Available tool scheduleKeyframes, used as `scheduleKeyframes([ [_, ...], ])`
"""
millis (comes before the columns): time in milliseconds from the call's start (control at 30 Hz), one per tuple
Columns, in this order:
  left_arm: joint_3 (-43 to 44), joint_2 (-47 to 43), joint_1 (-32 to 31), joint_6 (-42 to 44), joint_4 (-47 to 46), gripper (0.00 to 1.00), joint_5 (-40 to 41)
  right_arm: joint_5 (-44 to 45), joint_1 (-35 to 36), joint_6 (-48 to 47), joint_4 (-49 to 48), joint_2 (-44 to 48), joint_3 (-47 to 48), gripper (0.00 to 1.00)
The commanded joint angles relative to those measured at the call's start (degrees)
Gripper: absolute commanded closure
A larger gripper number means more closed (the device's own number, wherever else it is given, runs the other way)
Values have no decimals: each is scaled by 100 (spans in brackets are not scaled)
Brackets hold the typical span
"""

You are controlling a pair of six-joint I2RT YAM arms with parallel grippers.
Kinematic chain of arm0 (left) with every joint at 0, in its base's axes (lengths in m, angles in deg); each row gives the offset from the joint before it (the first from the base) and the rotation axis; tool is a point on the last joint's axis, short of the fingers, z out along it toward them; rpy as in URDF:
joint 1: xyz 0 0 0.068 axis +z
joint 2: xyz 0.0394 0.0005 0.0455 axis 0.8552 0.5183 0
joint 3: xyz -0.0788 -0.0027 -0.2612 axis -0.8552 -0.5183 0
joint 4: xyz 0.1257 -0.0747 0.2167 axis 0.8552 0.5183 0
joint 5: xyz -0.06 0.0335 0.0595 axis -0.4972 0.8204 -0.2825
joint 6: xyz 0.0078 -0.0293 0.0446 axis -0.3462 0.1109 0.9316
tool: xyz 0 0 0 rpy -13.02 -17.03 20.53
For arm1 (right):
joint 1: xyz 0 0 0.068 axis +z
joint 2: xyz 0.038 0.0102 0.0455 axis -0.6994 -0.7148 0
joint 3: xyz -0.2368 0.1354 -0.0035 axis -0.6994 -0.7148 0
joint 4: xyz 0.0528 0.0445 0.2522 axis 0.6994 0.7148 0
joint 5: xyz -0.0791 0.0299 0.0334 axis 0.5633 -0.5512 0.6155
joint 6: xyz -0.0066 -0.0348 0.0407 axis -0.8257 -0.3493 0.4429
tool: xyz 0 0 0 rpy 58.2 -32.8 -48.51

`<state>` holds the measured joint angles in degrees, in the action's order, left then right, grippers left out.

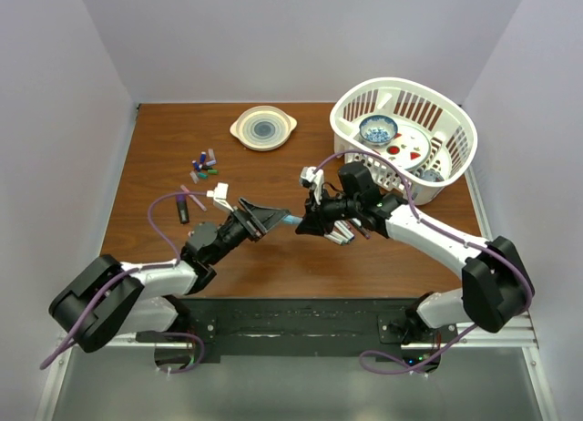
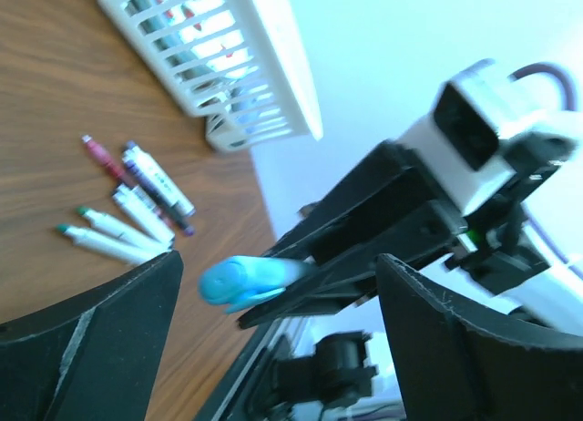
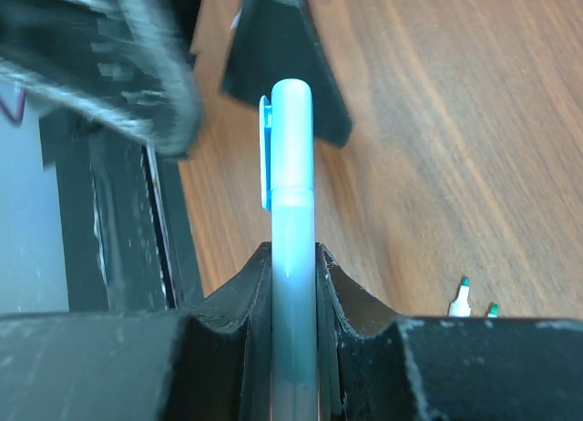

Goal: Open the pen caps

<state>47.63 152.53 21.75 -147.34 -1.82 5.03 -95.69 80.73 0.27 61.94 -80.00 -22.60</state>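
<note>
right gripper narrow-jawed on one light-blue pen, its one cap between wide jaws of left gripper

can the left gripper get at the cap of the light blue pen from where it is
Probably yes. The left gripper is open, and the cap points into the gap between its fingers with nothing in between. The right gripper is shut on the pen lower down, leaving the cap end free.

Wooden table — pen caps, cream dish, white basket, loose pens
</note>
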Motion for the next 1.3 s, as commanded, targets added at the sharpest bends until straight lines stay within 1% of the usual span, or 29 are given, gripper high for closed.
scheduleKeyframes([
  [0,126,334,-128,-447,-1317,10,658,357,47,950,-842,32,-110,100],
  [33,135,361,-146,-500,-1335,13,701,367,38,1004,-851,14,-128,100],
  [67,143,396,-172,-527,-1318,14,754,349,55,1057,-1043,-3,-145,100],
  [167,178,467,-242,-588,-1230,20,1008,306,108,1171,-1150,-65,-180,100],
  [300,371,529,-330,-589,-1002,27,1132,367,187,1250,-1229,-135,-198,100],
  [400,495,590,-383,-589,-870,38,1176,446,222,1233,-1256,-162,-216,100],
  [533,513,564,-418,-624,-730,60,1395,630,275,1119,-1220,-153,-216,100],
  [600,539,485,-436,-632,-606,64,1475,700,328,1014,-1185,-153,-216,100],
  [633,556,450,-453,-624,-449,69,1536,744,354,935,-1150,-153,-198,100],
  [667,591,371,-454,-615,-352,75,1580,814,450,838,-1046,-162,-163,100],
  [700,600,318,-445,-606,-246,91,1624,945,495,637,-975,-170,-145,100],
  [733,635,248,-445,-606,103,99,1746,1008,538,522,-905,-197,-110,100],
  [767,653,65,-445,-597,289,100,1809,1069,652,295,-634,-214,-6,100],
  [800,679,-59,-427,-528,761,100,1896,1157,705,-151,-449,-223,65,100],
  [833,697,-217,-375,-501,1061,100,2089,1166,749,-391,-264,-249,144,100],
  [867,706,-575,-209,-457,1351,100,2204,1210,785,-680,86,-267,301,100],
  [900,697,-779,-86,-431,1990,100,2300,1228,785,-788,237,-285,381,100],
  [933,654,-990,81,-456,2283,100,2423,1176,785,-884,413,-328,452,100],
  [967,610,-1383,535,-465,2503,100,2416,1175,776,-964,562,-329,522,100],
  [1033,522,-1728,1038,-457,3058,100,2302,1140,776,-982,599,-372,540,100],
  [1067,530,-1982,1537,-396,3225,100,2232,1131,776,-947,651,-407,575,100],
  [1100,565,-2072,1768,-247,3540,100,2161,1114,785,-938,669,-451,593,100],
  [1133,678,-2134,1979,-176,3726,100,2022,1079,785,-921,695,-478,602,100],
  [1167,758,-2161,2355,-88,3875,100,1933,1087,776,-903,713,-530,628,100],
  [1200,820,-2135,2542,78,4051,100,1828,1105,776,-894,705,-548,628,100],
  [1233,933,-1987,2718,193,4096,100,1574,1122,785,-894,731,-575,637,100],
  [1267,1030,-1855,3033,333,4149,100,1441,1218,776,-903,713,-566,637,100],
])
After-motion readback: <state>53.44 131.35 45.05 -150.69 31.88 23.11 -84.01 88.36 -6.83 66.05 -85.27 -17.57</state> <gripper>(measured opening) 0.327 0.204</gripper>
